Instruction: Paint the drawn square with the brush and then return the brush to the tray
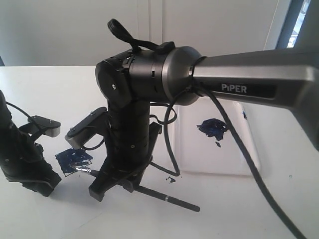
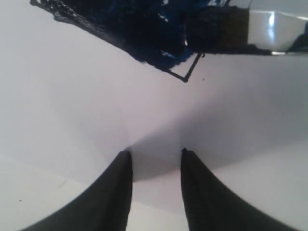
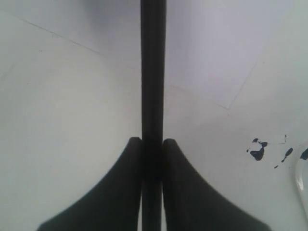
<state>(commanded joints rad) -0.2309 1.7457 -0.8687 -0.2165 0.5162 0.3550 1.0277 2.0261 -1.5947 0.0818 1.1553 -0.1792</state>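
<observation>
The drawn square (image 1: pixel 74 160) is smeared dark blue and lies on the white paper at the left; its inked corner (image 2: pixel 185 77) shows in the left wrist view. The brush (image 1: pixel 164 196) lies low and nearly flat, its silver ferrule (image 1: pixel 83 171) and tip at the square's near edge. My right gripper (image 1: pixel 115 180) is shut on the brush handle (image 3: pixel 153 72). My left gripper (image 1: pixel 42 185) rests on the paper just left of the square, open, its fingertips (image 2: pixel 126 156) holding nothing. The tray (image 1: pixel 234 164) with its blue paint blob (image 1: pixel 213 128) sits to the right.
Small blue paint spatters (image 1: pixel 171 179) mark the surface between the paper and the tray, also visible as spots (image 3: pixel 257 149) in the right wrist view. The large right arm (image 1: pixel 249 84) spans the upper scene, its black cable (image 1: pixel 239 154) hanging across the tray.
</observation>
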